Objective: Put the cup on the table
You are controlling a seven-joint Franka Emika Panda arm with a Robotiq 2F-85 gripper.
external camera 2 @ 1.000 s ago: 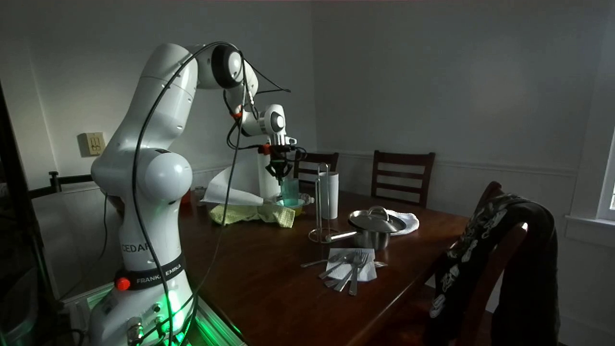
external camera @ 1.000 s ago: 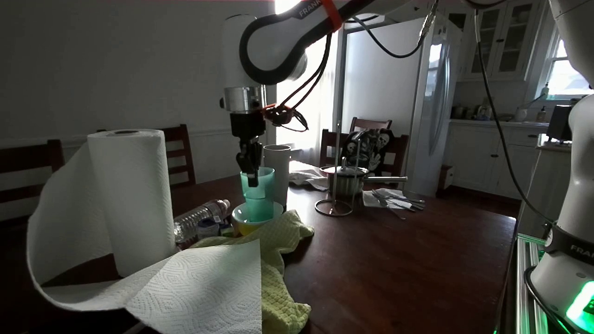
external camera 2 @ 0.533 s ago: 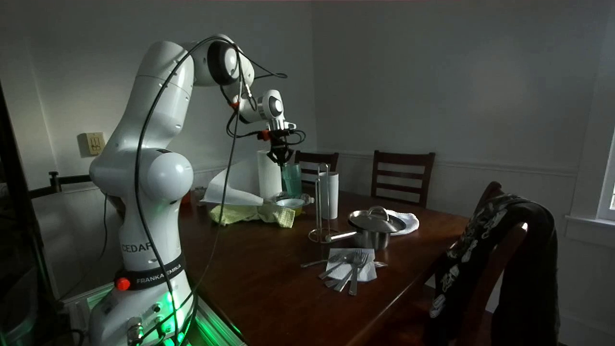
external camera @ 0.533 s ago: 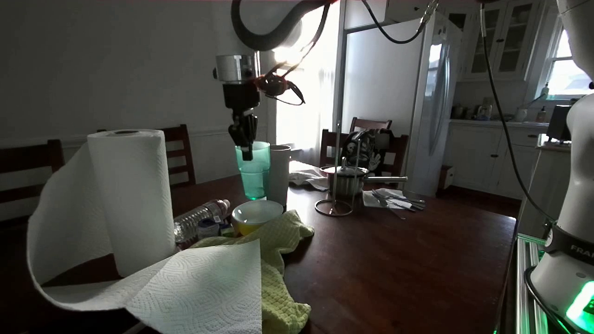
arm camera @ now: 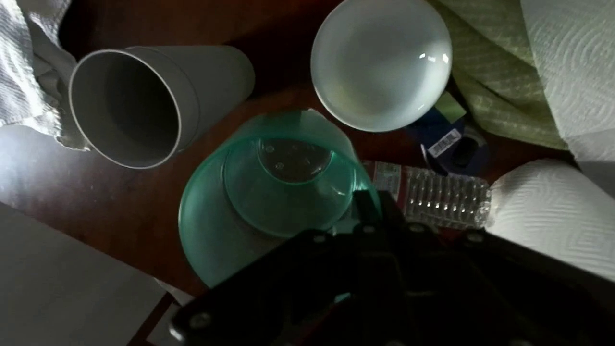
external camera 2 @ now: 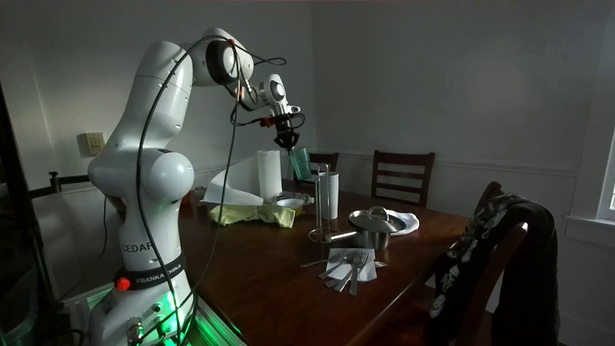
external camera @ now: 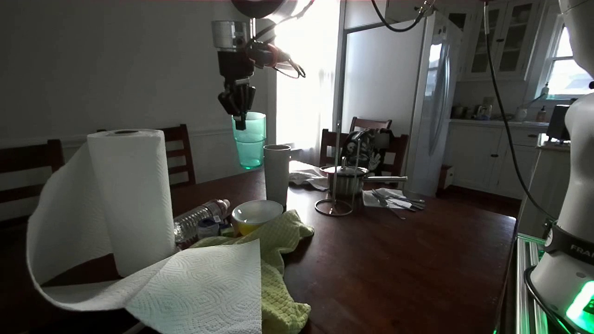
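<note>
Gripper (arm camera: 378, 205) jaws pinched the cup (external camera: 250, 143) by its rim, presumably to clear the pale container (external camera: 277, 177) (right, both exterior views).

We have open table (external camera: 394, 264) between yellow-green cloth (external camera: 278, 236) and robot base (external camera: 557, 280); near the cloth, bowl (external camera: 257, 213), bottle (external camera: 195, 220) and whitish container (external camera: 277, 178) obstruct.

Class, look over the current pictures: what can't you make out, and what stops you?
Inside the pot: both exterior views; the lid covers it.
Bottom of the tall container: wrist view; lost in shadow.
Part of the cup: wrist view; behind the gripper.
Barcode: wrist view; too small to read.
Middle of the arm: in an exterior view; cut off by the top edge.
</note>
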